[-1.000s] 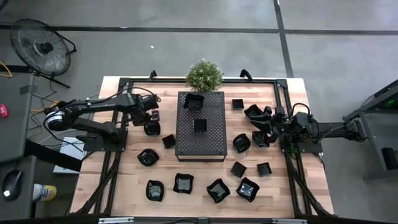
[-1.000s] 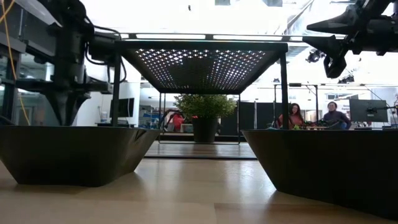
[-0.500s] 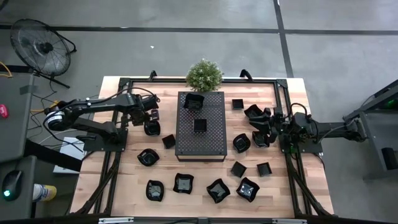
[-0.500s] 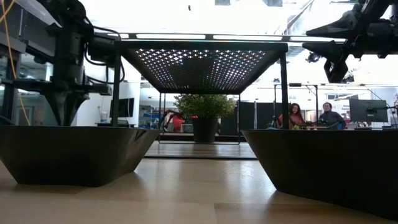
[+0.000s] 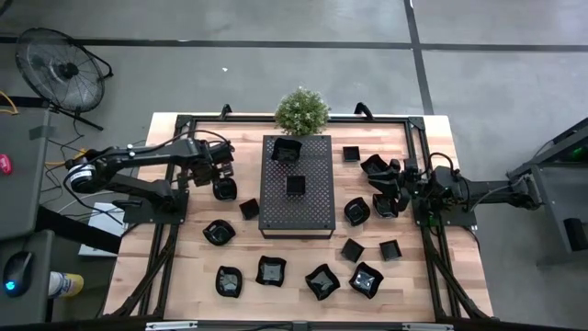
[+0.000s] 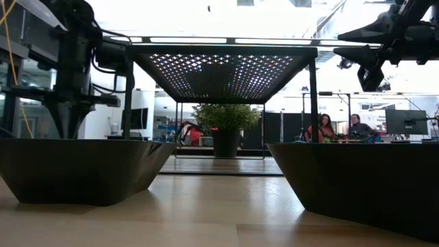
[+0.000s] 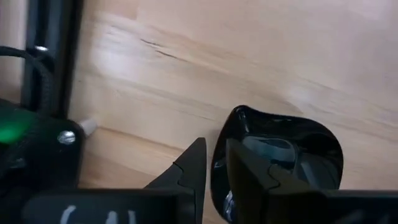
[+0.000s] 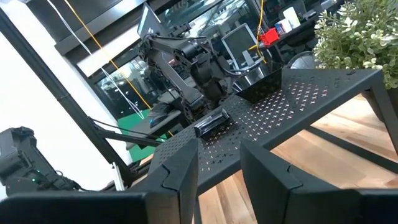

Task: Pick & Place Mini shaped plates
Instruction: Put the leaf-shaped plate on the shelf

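Wooden table carries a raised black perforated metal tray holding two small glossy black dishes; others lie scattered around. Left gripper is still parted at the rim of a round black dish left of the tray. Right gripper hovers, parted, empty. Thin rim grip would risk the glossy dish slipping.

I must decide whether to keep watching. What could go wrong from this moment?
1. The left tool is still parted at the rim of a glossy black wavy-rimmed dish; it may slip or tilt when lifted.
2. The right tool stands open, holding nothing, above crowded small black dishes; descending, it could knock one.
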Tool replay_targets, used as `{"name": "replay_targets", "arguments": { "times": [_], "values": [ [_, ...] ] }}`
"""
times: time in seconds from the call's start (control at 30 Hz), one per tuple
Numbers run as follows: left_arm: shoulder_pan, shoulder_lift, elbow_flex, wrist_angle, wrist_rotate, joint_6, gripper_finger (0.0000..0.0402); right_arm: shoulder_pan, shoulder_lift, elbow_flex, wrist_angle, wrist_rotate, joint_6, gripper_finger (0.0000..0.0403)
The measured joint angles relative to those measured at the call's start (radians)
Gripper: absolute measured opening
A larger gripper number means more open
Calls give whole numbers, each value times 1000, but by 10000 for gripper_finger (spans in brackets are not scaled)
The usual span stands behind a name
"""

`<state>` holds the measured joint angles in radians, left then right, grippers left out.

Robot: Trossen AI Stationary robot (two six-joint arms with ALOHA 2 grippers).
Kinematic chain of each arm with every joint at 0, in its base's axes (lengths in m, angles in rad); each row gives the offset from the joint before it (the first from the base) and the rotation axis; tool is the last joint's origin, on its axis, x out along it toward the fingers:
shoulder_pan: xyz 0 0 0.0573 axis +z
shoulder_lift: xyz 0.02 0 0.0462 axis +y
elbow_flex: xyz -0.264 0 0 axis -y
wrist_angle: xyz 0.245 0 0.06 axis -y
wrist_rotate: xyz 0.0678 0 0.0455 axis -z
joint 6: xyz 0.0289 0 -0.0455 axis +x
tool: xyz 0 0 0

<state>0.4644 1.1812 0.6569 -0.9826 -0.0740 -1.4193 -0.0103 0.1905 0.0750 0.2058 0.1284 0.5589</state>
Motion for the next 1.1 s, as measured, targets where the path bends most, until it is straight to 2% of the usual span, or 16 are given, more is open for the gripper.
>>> {"name": "replay_targets", "arguments": {
  "times": [0.23,0.53,1.1],
  "values": [
    [0,0,-88,62,43,-29,60,0,0,0,0,0,-1,114],
    [0,0,-88,156,71,3,59,0,0,0,-4,-4,-1,114],
    [0,0,-116,225,87,-18,59,0,0,0,-8,20,-17,114]
  ]
}}
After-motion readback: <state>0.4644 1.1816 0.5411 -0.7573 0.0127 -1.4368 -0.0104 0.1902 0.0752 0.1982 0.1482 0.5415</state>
